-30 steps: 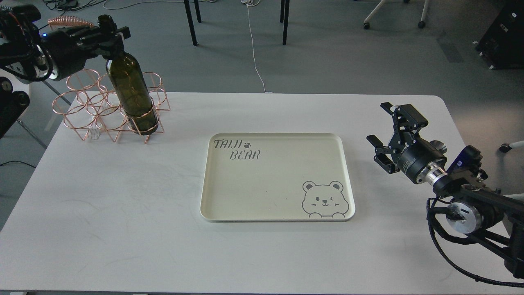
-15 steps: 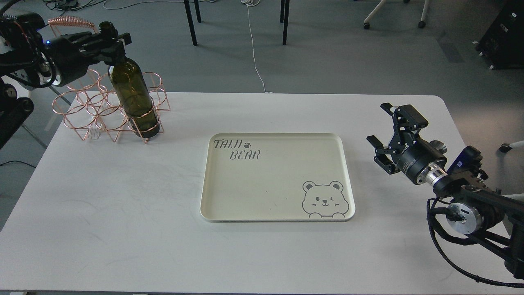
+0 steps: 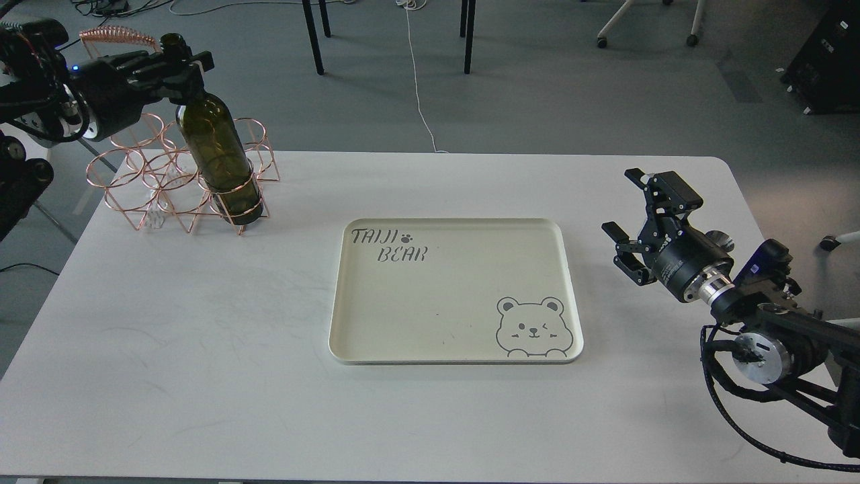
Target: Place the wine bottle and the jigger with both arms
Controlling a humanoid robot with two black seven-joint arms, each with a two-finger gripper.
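The dark green wine bottle (image 3: 218, 151) stands tilted in the front right ring of a copper wire rack (image 3: 144, 181) at the table's far left. My left gripper (image 3: 183, 66) is shut on the bottle's neck just below the mouth. My right gripper (image 3: 623, 205) is open and empty, above the table to the right of the tray. A small shiny silver piece (image 3: 720, 238) shows just behind my right wrist; it looks like the jigger, mostly hidden by the arm.
A cream tray (image 3: 457, 349) with a bear drawing and "TAIJI BEAR" lettering lies at the table's middle. The white table (image 3: 201, 349) ends close behind the rack. Chair and table legs stand on the floor beyond.
The bottle and my left gripper sank a little lower into the rack one second ago, then stayed nearly still. My right arm has not moved.
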